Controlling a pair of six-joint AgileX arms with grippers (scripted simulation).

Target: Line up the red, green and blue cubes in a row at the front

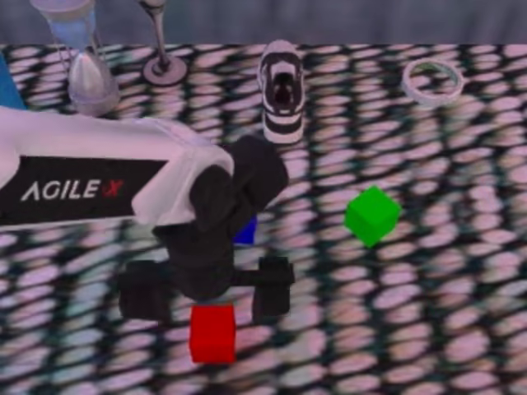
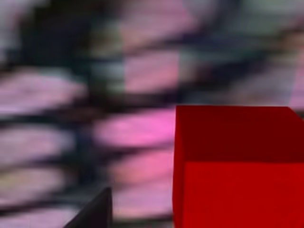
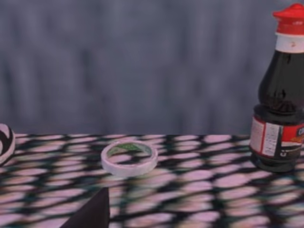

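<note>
Red is the cube [image 1: 212, 333] seen just in front of the left end effector, near the table's [image 1: 445, 313] front edge; the left end effector [image 1: 202, 284] hangs over the cloth, directly behind the red cube, and its fingers are spread. Just behind the left end effector's fingers, the blue cube [image 1: 245, 230] is mostly hidden under the left arm. Well to the left end effector's right and slightly behind its fingers, the green cube [image 1: 372, 215] is seen alone.
</note>
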